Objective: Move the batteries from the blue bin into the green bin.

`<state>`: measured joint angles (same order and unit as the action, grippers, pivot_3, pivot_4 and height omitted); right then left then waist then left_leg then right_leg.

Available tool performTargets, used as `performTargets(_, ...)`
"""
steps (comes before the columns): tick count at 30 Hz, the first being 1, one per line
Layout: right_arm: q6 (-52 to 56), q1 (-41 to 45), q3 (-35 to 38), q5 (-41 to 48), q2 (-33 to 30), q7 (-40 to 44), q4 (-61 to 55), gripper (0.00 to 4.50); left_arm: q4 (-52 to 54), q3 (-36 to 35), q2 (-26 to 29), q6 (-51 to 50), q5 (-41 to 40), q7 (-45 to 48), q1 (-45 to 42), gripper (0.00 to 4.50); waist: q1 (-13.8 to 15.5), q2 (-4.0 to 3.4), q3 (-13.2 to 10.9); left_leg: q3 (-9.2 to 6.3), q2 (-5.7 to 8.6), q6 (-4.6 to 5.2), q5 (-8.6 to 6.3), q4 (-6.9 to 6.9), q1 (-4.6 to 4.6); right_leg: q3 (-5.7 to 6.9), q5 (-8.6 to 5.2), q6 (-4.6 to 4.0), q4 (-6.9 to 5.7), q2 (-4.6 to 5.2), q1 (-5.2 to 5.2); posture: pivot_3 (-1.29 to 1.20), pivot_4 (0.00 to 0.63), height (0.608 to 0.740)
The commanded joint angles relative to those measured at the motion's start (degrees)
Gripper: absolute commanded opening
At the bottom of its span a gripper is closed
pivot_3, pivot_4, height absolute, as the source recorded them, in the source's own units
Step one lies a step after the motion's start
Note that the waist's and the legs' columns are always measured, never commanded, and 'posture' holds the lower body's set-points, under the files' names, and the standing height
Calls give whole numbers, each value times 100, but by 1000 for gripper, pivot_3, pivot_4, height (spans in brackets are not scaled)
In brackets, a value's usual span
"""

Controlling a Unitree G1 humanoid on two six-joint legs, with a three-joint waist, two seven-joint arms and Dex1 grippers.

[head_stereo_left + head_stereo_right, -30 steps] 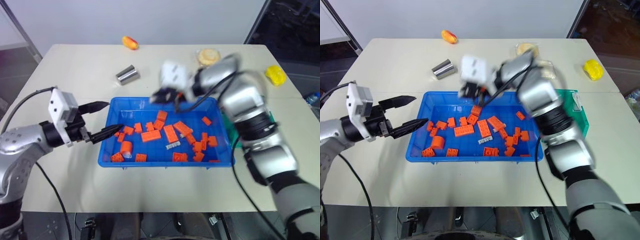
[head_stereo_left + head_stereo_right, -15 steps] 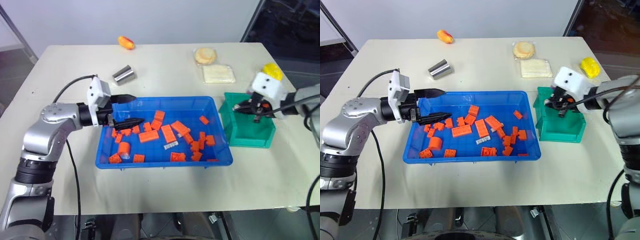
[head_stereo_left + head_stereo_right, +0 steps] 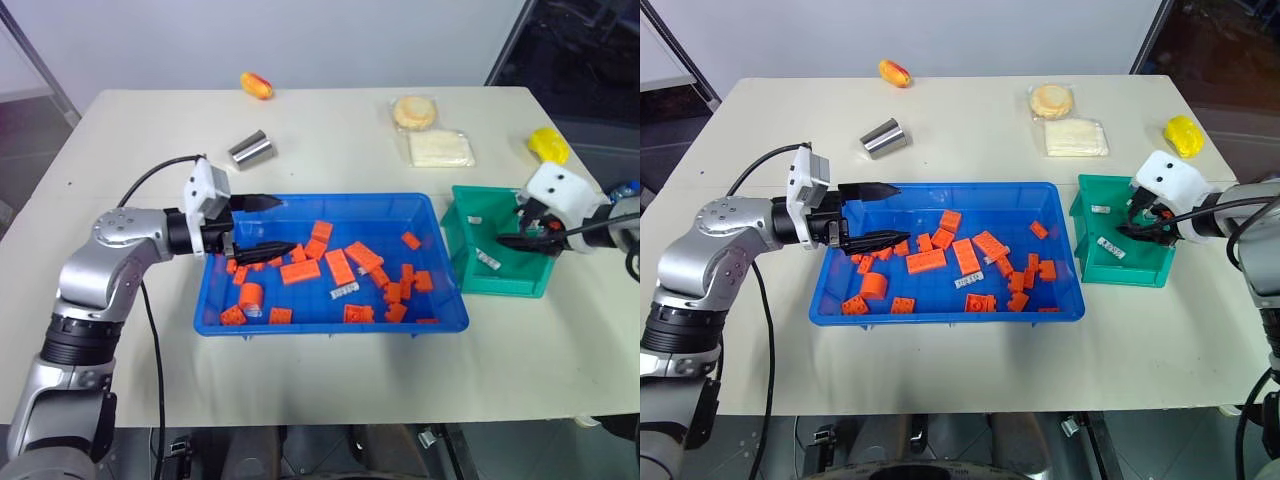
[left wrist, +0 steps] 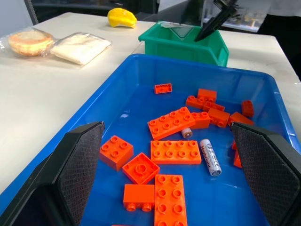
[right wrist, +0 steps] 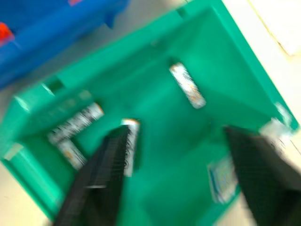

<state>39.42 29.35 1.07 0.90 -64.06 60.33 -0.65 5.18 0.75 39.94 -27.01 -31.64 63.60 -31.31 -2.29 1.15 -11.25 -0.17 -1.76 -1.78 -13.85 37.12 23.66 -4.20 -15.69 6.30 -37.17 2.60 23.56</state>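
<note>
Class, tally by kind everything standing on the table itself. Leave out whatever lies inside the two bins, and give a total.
Bins: 2, the blue bin and the green bin
Metal cylinder: 1
Food packets: 2, the round packet and the square packet
Yellow object: 1
Orange-yellow object: 1
Total: 7

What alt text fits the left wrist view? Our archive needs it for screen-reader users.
Open left gripper over the blue bin of orange blocks, two batteries among them; the green bin stands beyond.
</note>
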Motion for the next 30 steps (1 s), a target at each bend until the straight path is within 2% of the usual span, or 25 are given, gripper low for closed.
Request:
performTargets(1,-59,639,16,4,36,-180,-39,4473,217,-189,128,0,-4,-2,9,4500,-27,-3,-2,1,0,0,0,0,0,-1,0,0,0,0,1,0,150,740)
performTargets(6,1015,1577,-75,937,1007,-72,-695,4473,324,-300,277,-69,-47,-27,128,4500,-86,-4,-2,0,-7,0,0,-6,-10,-4,0,-1,-5,-9,0,0,150,740)
performTargets(11,1540,1680,-605,1516,1911,-95,-1258,4473,652,-517,463,-238,-146,-118,464,4500,-18,-4,-2,-11,-6,0,0,-6,-3,2,-2,-3,-5,-8,1,0,150,740)
performTargets(19,1347,1248,-1379,1717,1990,172,-1520,4473,1217,-807,532,-474,-320,-399,974,4500,143,1,1,-16,2,0,0,12,18,11,-1,-1,-1,6,2,0,150,740)
performTargets(30,1425,978,-2067,2005,2135,515,-1695,4473,1746,-971,698,-765,-591,-563,1264,4500,117,1,1,-17,-2,0,0,11,15,12,-1,-2,-6,-2,5,0,150,740)
